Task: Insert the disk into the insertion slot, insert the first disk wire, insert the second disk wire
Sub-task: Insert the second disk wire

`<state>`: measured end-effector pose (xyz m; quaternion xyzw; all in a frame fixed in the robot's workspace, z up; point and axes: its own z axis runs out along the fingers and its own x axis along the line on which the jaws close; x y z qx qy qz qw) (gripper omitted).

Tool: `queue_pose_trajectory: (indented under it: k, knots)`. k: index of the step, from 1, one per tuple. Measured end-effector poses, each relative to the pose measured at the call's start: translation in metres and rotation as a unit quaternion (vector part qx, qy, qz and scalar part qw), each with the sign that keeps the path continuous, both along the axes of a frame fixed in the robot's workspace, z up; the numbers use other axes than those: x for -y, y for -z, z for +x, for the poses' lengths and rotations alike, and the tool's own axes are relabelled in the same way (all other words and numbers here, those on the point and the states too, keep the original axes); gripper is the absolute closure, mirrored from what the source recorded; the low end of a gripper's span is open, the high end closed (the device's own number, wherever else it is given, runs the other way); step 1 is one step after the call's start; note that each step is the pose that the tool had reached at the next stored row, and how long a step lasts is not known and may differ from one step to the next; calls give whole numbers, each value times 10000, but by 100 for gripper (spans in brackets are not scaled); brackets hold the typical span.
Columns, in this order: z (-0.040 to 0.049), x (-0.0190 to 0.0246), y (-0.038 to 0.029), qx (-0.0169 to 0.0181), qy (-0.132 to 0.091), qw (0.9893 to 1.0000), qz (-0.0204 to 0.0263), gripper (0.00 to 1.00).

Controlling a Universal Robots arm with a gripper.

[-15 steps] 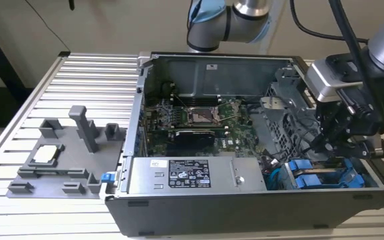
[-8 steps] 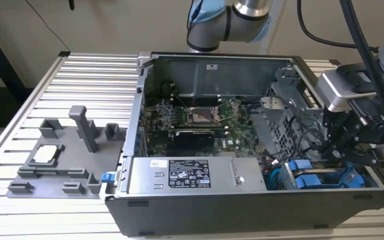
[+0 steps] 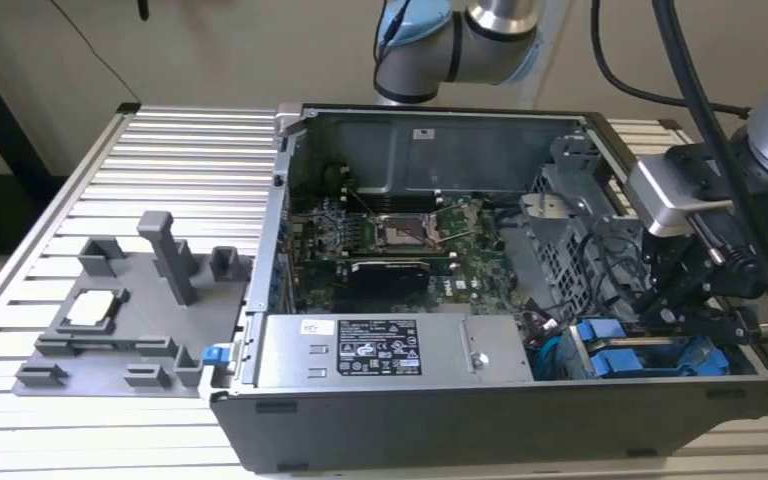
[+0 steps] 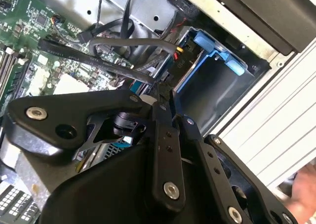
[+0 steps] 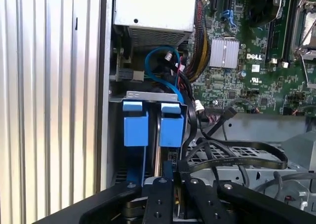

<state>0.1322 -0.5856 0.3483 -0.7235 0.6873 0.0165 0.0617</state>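
Two bright blue carrier frames stand side by side in the drive bay at the open case's corner; the disk [image 5: 172,124] [image 3: 651,358] sits in the insertion slot [image 4: 207,93], its blue tab [image 4: 217,51] at the bay's mouth. My gripper [image 5: 168,170] [image 4: 167,94] [image 3: 648,305] hangs just over the back of these carriers. Its fingers are drawn together on a black disk wire connector. Black flat cables [image 5: 237,157] loop beside the fingers, and a blue cable [image 5: 158,61] curls between the carriers and the power-supply box.
The grey power-supply box [image 3: 371,350] lies along the case's front wall, with the green motherboard [image 3: 398,235] behind it. A perforated metal cage [image 5: 247,152] is close beside the gripper. A grey fixture plate [image 3: 131,310] stands on the ribbed table at the exterior view's left.
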Motion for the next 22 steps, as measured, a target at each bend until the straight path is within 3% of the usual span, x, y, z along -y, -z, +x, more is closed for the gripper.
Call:
queue_pose_trajectory:
  k: [11, 22]
  knots:
    - [14, -2, 19, 0, 221, 9998, 2, 84]
    - [26, -30, 60, 0, 236, 9997, 0, 84]
